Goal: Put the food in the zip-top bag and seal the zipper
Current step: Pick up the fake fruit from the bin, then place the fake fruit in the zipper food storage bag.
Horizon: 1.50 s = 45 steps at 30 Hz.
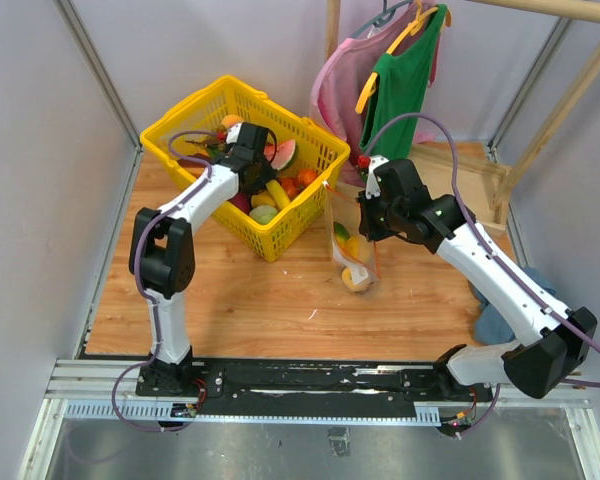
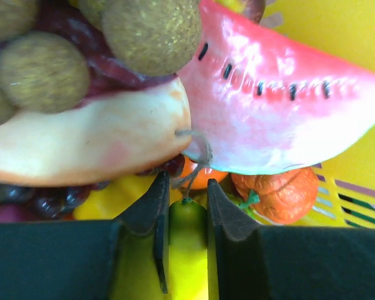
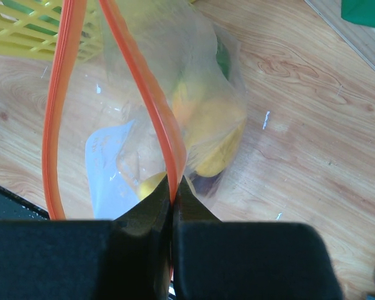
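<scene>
Food (image 1: 352, 262) is partly bagged already: in the top external view several yellow and orange pieces are seen inside the zip-top bag (image 1: 355, 235), which stands on the desk (image 1: 240, 290) at centre frame, just right of the yellow basket (image 1: 195, 105). More pieces are left in the basket at upper left, where the left gripper (image 1: 252, 172) is lowered among them, while the right gripper (image 1: 366, 215) is held at the bag's upper edge. In the left wrist view the left gripper (image 2: 186, 187) is narrowed onto a yellow-green fruit (image 2: 187, 244) that fills the gap between its fingers, so it is judged to be gripped; a watermelon slice (image 2: 281, 119) lies at upper right and a pale peach-coloured piece (image 2: 81, 144) at left. In the right wrist view the right gripper (image 3: 174, 187) is closed tight on one side of the zipper (image 3: 137, 81), whose other side bows away at left, so the mouth is kept open over the white label (image 3: 109, 156). Filling is therefore judged to be under way, with more transfers and the whole sealing not yet done. The desk is of warm wood grain, enclosed by pale walls; a green garment (image 1: 405, 80) and a pink garment (image 1: 332, 90) are hung at the upper right, and a blue cloth (image 1: 492, 322) lies at the right edge.
</scene>
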Each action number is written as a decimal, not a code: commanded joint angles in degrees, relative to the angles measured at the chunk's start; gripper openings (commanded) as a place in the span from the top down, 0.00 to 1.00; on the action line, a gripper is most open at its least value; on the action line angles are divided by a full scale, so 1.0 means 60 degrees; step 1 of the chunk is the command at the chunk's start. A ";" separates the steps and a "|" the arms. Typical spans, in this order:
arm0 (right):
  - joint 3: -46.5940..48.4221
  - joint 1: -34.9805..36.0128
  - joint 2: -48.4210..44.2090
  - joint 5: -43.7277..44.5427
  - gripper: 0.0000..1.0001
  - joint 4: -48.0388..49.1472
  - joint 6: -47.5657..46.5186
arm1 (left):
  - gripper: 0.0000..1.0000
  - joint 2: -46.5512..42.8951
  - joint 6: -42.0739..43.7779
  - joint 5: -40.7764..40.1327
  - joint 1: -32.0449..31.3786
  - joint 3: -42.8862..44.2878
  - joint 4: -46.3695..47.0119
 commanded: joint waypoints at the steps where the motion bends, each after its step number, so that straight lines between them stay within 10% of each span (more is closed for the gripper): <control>1: 0.0027 0.0117 -0.0308 0.0137 0.99 -0.0011 -0.0075 | 0.91 -0.1076 0.0513 -0.0094 0.0084 -0.0333 0.0268; 27: -0.0125 0.0117 -0.0558 -0.0181 0.99 0.0242 0.0177 | 1.00 -0.5173 0.2186 0.1692 -0.0035 -0.2772 0.3116; 45: -0.0259 0.0116 -0.0614 -0.0132 0.99 0.0672 0.0873 | 1.00 -0.7217 0.2388 -0.0994 -0.3318 -0.3698 0.5599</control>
